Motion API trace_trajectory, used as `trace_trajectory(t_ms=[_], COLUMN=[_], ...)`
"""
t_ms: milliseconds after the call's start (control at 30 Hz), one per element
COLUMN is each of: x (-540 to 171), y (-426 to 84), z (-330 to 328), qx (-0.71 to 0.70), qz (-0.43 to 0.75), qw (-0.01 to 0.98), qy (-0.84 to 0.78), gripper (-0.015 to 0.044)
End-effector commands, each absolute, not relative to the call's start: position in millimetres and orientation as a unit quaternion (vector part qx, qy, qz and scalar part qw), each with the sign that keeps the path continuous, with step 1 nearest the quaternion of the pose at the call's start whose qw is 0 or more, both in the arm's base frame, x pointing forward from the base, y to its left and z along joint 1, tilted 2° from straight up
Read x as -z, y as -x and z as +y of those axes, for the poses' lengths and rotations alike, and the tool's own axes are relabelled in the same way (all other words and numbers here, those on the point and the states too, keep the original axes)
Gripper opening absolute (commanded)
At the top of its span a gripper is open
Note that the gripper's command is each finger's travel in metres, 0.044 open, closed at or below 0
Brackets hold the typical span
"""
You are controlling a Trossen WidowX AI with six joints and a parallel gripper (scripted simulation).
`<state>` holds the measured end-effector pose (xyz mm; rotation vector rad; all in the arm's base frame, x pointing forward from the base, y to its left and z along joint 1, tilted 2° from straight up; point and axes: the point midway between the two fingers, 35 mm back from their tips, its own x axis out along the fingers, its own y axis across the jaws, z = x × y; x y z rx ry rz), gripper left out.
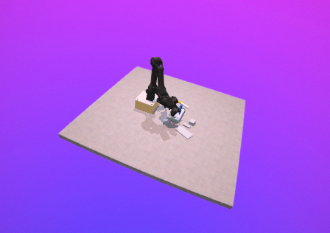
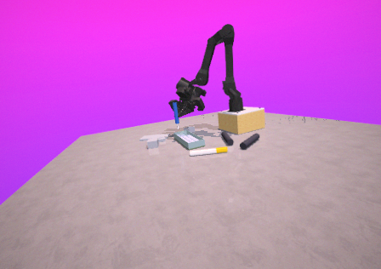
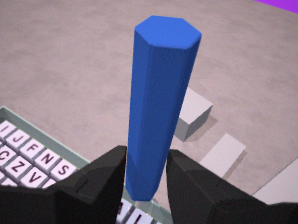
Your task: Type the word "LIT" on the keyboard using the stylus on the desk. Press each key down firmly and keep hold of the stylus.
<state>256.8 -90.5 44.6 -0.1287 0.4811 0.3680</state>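
Note:
My gripper [image 3: 146, 157] is shut on the blue stylus [image 1: 180, 108] [image 2: 176, 114] [image 3: 160, 95]. The stylus stands nearly upright, with its pale tip down. The keyboard [image 2: 195, 145] [image 3: 75, 158] is a grey-green tray with white lettered keys. In the exterior view the tip is a little above the keyboard's far end, touching no key. In the wrist view, keys I, J, F, N, S, C, Z and V show at the left. Partly hidden keys show under the tip, close to the keyboard's edge. The fingers hide other keys, and I cannot make out a T key.
A grey block [image 1: 192, 122] [image 3: 195, 116], a small pale bar [image 1: 187, 125] [image 3: 226, 155] and a flat pale slab [image 1: 184, 132] lie beyond the keyboard. A white marker with a yellow end [image 2: 208, 151] lies beside it. Two black cylinders [image 2: 227, 138] [image 2: 249, 141] lie near the arm's box base [image 2: 241, 122].

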Motion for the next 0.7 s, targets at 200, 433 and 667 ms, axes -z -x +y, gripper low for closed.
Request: trace_trajectory(t_ms=[200, 433, 667], x=[-46.0, -44.1, -39.6], y=[-257.1, -260.3, -268.3], z=[-90.8, -83.5, -62.8], qx=[-0.181, -0.183, -0.188], qz=[0.236, 0.243, 0.259], qw=[0.953, 0.95, 0.944], qy=[0.064, 0.067, 0.074], gripper=[0.0078, 0.0, 0.0])
